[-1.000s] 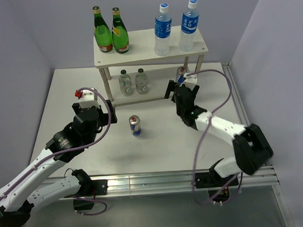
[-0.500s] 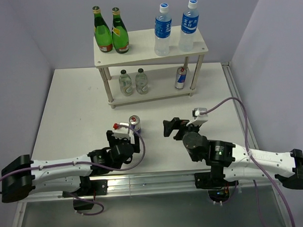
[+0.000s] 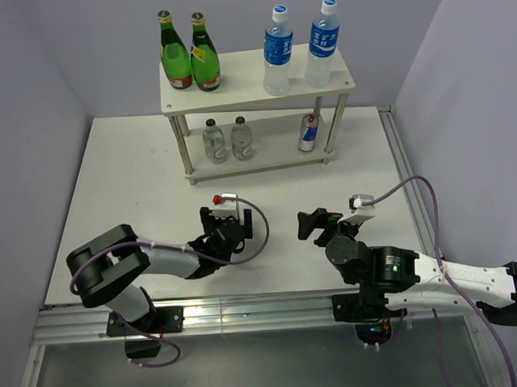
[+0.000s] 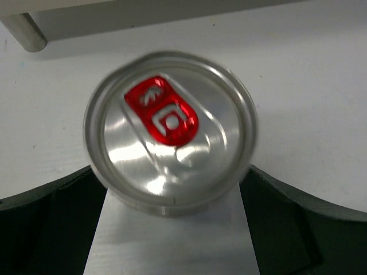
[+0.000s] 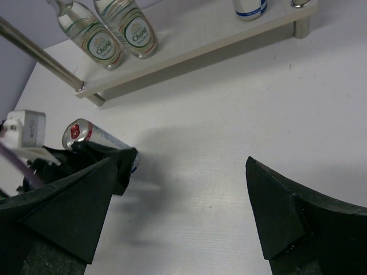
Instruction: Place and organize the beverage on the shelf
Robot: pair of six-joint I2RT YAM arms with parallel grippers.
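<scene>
The left hand (image 3: 225, 221), spread wide around the can (image 4: 170, 132) on the surface (image 4: 309, 69) before the shelf (image 3: 254, 79), could tip it if one finger touches first.

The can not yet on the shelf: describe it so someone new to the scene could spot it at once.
Start at the cream two-tier shelf at the far side, then come toward the arms onto the white tabletop. A slim silver can with a red pull tab sits there between the fingers of the open left gripper; its twin stands on the lower board.
</scene>
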